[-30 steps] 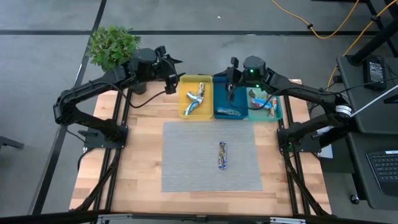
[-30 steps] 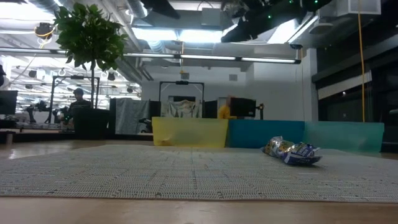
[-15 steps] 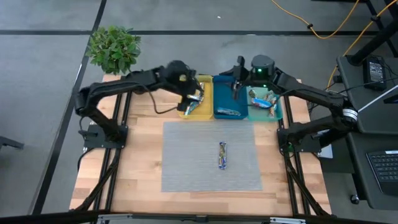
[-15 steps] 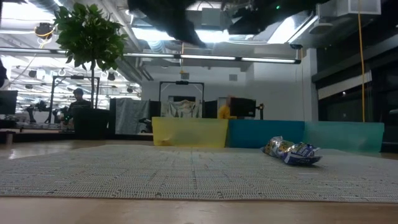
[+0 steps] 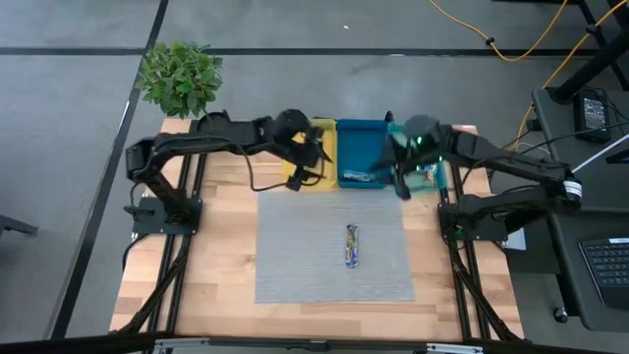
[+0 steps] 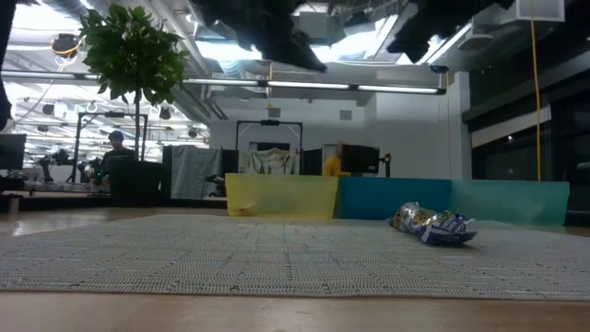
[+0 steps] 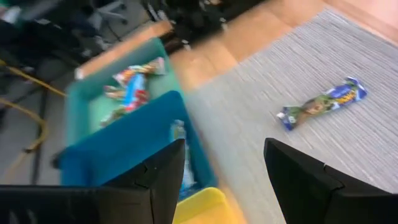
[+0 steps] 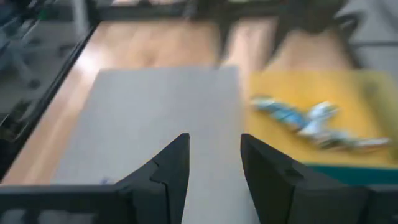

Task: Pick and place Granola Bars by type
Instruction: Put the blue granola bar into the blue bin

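One blue-white granola bar (image 5: pixel 351 245) lies flat in the middle of the grey mat (image 5: pixel 295 246); it also shows in the low view as the bar (image 6: pixel 433 224) and in the left wrist view as the bar (image 7: pixel 322 103). Other bars lie in the trays along the far edge: blue-white ones (image 8: pixel 311 118) in the yellow tray (image 5: pixel 295 179), one (image 7: pixel 180 155) in the blue tray (image 5: pixel 360 147), red and blue ones (image 7: pixel 134 87) in the teal tray (image 7: pixel 81 118). My left gripper (image 7: pixel 224 180) hovers open over the yellow tray. My right gripper (image 8: pixel 214 168) hovers open at the near edge of the blue and teal trays.
A potted plant (image 5: pixel 180 77) stands at the table's far left corner. Bare wood (image 5: pixel 221 256) lies left and right of the mat. The three trays stand side by side behind the mat (image 6: pixel 277 249). Room furniture and a distant person (image 6: pixel 117 140) show beyond the table.
My left gripper has swung from beside the plant toward the table's right and near side and now hangs over the yellow tray. My right gripper has moved from above the blue tray toward the near edge and a little right. The bar on the mat has stayed put.
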`<act>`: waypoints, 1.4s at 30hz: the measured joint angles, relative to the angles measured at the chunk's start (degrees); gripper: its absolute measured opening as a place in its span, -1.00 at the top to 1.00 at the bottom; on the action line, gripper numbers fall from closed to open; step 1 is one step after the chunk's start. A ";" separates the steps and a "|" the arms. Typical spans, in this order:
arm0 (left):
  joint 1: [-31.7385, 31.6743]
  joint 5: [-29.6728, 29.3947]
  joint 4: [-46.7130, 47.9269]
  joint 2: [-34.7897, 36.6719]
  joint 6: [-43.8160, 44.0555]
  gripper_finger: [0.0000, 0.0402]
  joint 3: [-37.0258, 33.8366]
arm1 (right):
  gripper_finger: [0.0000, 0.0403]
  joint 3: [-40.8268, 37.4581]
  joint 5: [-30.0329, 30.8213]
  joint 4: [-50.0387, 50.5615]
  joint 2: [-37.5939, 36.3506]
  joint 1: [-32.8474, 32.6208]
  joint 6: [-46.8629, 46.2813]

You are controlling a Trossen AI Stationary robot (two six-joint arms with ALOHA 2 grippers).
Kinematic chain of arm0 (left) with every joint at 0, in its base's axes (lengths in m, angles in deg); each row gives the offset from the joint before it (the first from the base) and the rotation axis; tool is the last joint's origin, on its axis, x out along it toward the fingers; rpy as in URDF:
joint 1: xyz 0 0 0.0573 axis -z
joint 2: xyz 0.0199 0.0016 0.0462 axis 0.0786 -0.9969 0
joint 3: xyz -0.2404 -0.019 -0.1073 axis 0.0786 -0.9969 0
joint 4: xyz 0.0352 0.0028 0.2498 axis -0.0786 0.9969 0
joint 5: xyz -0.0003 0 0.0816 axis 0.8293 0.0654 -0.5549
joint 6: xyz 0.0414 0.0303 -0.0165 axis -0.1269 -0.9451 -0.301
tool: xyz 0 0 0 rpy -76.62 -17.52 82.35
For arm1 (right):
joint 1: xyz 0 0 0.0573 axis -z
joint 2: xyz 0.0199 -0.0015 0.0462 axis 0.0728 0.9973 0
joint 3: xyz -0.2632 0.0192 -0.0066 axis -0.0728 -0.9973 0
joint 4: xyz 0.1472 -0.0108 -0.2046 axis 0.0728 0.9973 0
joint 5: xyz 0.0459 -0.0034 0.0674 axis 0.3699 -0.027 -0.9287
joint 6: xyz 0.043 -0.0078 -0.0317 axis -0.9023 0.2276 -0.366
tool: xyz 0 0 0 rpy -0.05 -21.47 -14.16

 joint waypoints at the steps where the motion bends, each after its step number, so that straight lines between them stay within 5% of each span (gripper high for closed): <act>1: -0.31 -0.51 0.14 1.12 0.00 -0.06 0.00 | 0.27 -1.03 0.87 0.51 -0.41 -2.07 -0.87; 15: -6.75 -9.17 0.58 14.62 -6.62 -0.06 0.02 | 0.27 -7.74 21.95 -3.23 7.88 -26.60 -45.96; 26: -12.37 -9.09 0.05 16.09 -8.29 -0.06 0.02 | 0.23 -7.74 22.21 -6.13 20.18 -30.74 -73.59; 37: -14.94 -2.80 0.10 15.98 -5.76 -0.06 0.02 | -0.42 -7.71 16.95 -12.34 33.48 -30.65 -87.49; 42: -14.98 -2.13 0.68 15.96 -4.28 -0.06 0.02 | -0.47 -7.49 16.34 -12.09 37.01 -30.65 -88.82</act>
